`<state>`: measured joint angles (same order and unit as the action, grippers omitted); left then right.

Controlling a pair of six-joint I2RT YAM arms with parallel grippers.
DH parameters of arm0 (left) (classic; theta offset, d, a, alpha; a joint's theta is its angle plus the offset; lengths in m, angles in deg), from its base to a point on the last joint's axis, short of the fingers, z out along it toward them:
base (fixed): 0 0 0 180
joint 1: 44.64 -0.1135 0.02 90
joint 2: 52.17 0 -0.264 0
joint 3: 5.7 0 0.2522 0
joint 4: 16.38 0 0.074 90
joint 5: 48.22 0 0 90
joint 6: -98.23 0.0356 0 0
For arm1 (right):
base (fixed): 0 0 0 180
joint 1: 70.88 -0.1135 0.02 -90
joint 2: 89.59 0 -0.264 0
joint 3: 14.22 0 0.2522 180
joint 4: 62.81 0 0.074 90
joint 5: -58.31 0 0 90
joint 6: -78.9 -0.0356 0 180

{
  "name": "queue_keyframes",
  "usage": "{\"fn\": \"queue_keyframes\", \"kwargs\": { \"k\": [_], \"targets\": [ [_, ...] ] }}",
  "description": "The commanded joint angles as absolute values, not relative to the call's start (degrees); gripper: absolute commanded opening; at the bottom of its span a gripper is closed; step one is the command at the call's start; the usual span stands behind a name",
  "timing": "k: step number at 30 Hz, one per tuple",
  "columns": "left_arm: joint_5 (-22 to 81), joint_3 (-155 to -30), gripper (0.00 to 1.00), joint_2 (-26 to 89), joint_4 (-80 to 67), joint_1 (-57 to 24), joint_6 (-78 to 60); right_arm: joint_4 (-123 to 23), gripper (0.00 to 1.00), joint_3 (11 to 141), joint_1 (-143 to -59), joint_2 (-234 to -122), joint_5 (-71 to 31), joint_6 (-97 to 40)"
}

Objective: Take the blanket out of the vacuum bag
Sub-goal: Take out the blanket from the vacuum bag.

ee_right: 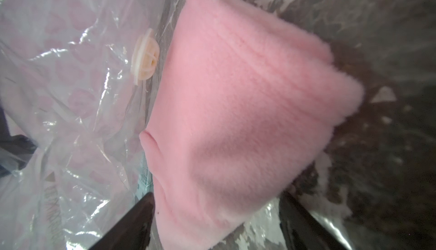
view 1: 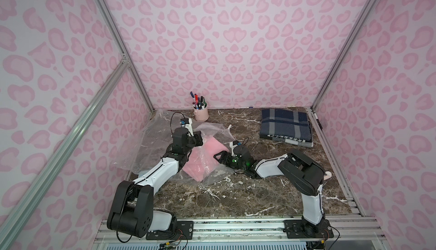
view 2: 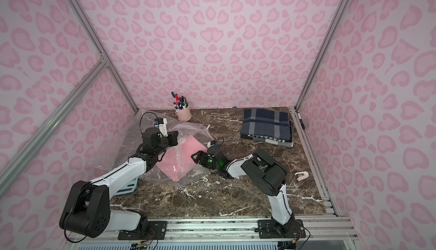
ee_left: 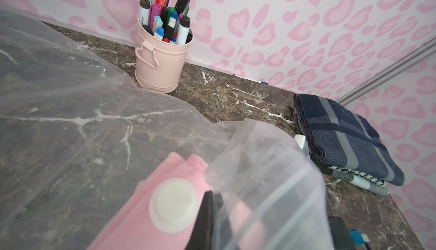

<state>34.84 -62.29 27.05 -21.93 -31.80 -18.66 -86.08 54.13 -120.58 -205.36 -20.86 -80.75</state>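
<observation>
In both top views the left gripper [view 1: 197, 140] is clenched on a fold of the crinkly vacuum bag [view 1: 212, 128] lying mid-table, the pink blanket [view 1: 199, 166] still sits inside it, and the right gripper [view 1: 218, 157] stands released, its 2 jaws flanking the blanket's edge.

The blanket [view 1: 200, 161] lies in the vacuum bag [view 1: 212, 129] (centre), pen cup [view 1: 201, 114] behind, folded cloths [view 1: 285, 127] back-right.

White arms [view 1: 162, 168], black joints [view 1: 132, 210], cables [view 1: 173, 117]
</observation>
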Motion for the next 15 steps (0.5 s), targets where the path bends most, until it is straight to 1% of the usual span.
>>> {"fn": "queue_keyframes", "kwargs": {
  "k": [1,7,10,13,15],
  "targets": [
    [34.6,-61.5,0.04,26.7,-25.1,-31.8,-21.6,-78.3,0.83,55.8,-120.5,-208.3,-23.0,-83.5],
    [33.4,-59.5,0.04,26.0,-27.5,-31.0,-25.3,-83.4,0.83,59.0,-120.3,-213.3,-21.6,-85.0],
    [33.7,-59.5,0.04,26.1,-27.1,-30.5,-24.9,-83.1,0.82,61.0,-120.3,-214.9,-21.7,-84.7],
    [33.4,-59.5,0.04,26.8,-27.6,-30.3,-24.8,-82.7,0.79,63.5,-120.2,-216.9,-20.6,-84.2],
    [33.1,-59.7,0.04,27.5,-27.8,-30.2,-24.8,-82.7,0.73,64.4,-120.0,-217.8,-20.1,-84.1]
  ]
}}
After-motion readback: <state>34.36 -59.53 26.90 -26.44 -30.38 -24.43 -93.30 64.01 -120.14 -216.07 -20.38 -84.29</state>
